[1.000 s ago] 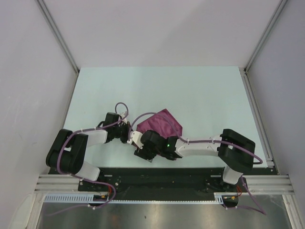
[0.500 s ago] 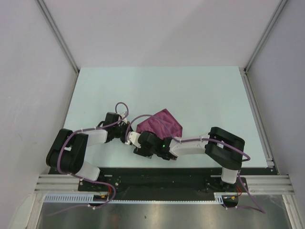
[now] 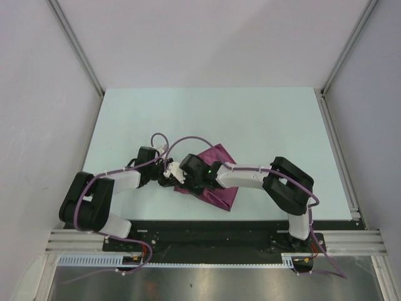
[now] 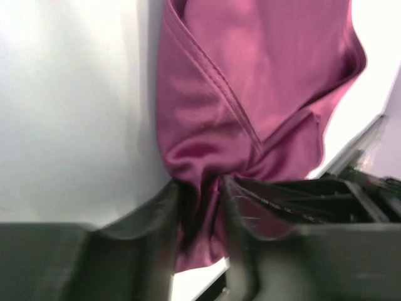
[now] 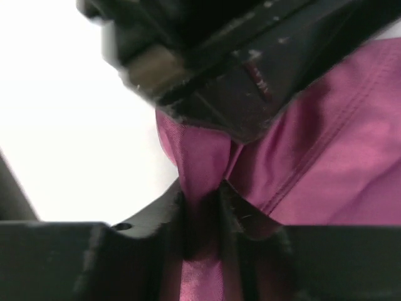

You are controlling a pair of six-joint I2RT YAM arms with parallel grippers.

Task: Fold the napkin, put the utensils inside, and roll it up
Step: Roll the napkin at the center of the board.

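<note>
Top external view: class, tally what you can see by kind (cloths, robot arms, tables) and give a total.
Napkin: 1
Robot arms: 2, the left arm and the right arm
Table: 1
Total: 4

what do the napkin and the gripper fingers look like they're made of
Napkin: thin woven fabric with a slight satin sheen, a stitched hem and soft creases; perhaps polyester or a cotton blend. Fingers: dark and matte with pale scuffs on the edges, probably hard plastic.
</note>
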